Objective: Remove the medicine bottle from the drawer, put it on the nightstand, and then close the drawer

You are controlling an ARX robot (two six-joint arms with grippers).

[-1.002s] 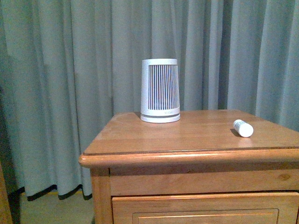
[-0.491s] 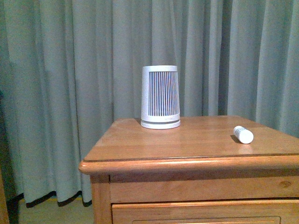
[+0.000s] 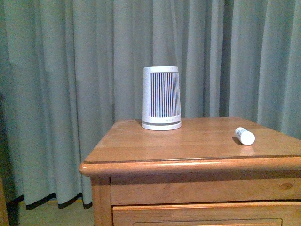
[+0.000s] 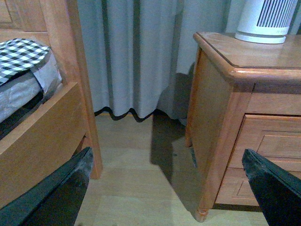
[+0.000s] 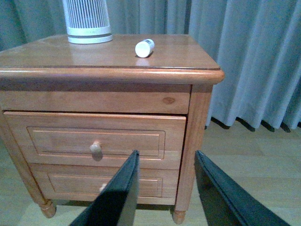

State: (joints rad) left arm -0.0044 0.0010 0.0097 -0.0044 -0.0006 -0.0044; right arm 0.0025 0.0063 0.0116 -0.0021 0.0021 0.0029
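Note:
The medicine bottle (image 3: 245, 136) lies on its side on the nightstand (image 3: 188, 143), near the top's right edge; the right wrist view shows the medicine bottle (image 5: 145, 47) too. The drawer (image 5: 56, 141) looks pushed in, its round knob (image 5: 96, 148) facing out. My right gripper (image 5: 165, 155) is open and empty, low in front of the nightstand (image 5: 202, 122), at its right front corner. My left gripper (image 4: 167, 155) is open and empty, over the floor to the left of the nightstand (image 4: 221, 108). Neither arm shows in the front view.
A white slatted device (image 3: 161, 98) stands at the back of the top. Grey curtains (image 3: 70, 94) hang behind. A wooden bed frame (image 4: 47, 122) with checkered bedding (image 4: 21, 52) stands left of the nightstand. The lower drawer (image 5: 136, 186) is shut.
The nightstand top sits just as high in the front view as a second ago. The bottle has stayed where it lies.

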